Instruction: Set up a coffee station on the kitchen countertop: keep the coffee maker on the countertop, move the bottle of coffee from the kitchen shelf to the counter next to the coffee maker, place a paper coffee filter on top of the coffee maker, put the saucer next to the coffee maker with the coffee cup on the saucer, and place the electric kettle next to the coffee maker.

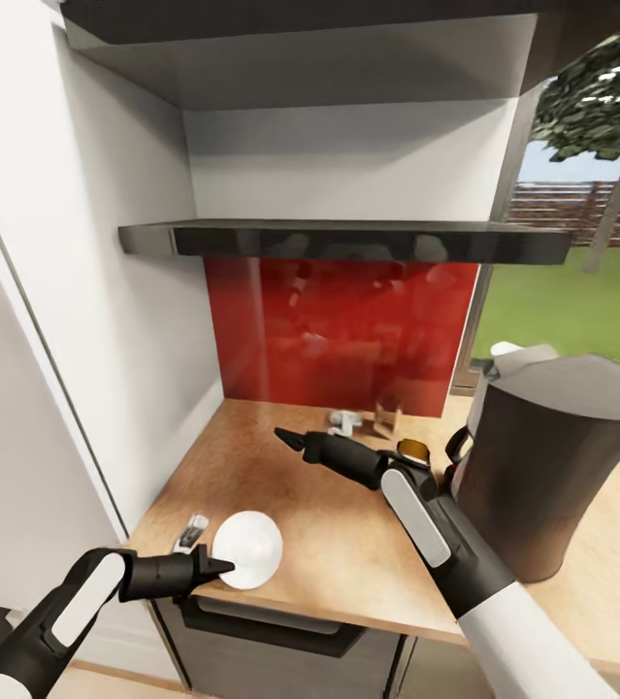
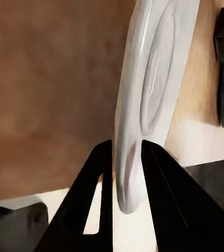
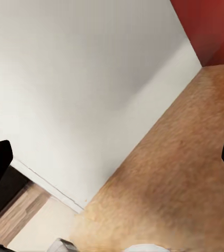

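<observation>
Saucer (image 1: 248, 549): flat round white plate at front-left edge of bench (image 1: 348, 544), rim partly overhanging. We note left end effector (image 1: 217, 566) pinched on near rim; left wrist view shows black fingers (image 2: 99, 178) on either side of plate edge (image 2: 143, 105). Right end effector (image 1: 286, 438) hovers over bare tan wood-look mid-bench, fingers spread wide, empty. Coffee maker (image 1: 542, 466), tall dark grey, stands right, partly cut off. Small items by red backsplash (image 1: 339, 330) too blurred to identify.

Left gripper (image 1: 220, 566) fingers — pinching saucer (image 1: 249, 549).
</observation>
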Motion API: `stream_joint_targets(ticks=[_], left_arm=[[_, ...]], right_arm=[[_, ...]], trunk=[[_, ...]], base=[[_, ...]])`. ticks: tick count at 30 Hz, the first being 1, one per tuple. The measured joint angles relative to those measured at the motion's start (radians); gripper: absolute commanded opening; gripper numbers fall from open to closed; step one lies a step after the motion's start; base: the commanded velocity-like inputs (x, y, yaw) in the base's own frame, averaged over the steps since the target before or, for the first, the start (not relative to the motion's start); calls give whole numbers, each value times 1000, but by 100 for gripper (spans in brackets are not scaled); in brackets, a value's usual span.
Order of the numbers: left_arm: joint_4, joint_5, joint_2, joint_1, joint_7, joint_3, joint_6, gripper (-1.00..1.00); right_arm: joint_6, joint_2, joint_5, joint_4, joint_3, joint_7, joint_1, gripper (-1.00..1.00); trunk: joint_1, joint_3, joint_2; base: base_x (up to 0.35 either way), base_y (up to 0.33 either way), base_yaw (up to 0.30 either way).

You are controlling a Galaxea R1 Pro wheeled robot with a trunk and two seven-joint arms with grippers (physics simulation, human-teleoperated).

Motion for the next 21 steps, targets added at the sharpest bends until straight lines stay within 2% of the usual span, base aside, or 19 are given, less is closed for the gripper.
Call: stream_joint_targets(ticks=[8, 15, 21], left_arm=[[-4, 1, -1, 0, 0, 1, -1, -100], [-5, 1, 0, -2, 0, 3, 0, -100], [-6, 2, 0, -9, -1, 34, 0, -100]], right_arm=[[-1, 2, 1, -5, 4, 0, 0, 100], [-1, 3, 1, -5, 5, 2, 0, 100], [-1, 4, 0, -5, 5, 2, 0, 100]], trunk=[[0, 0, 0], [0, 0, 0], [0, 0, 0]], base=[[-331, 10, 0], [-335, 112, 0], [-253, 128, 0]])
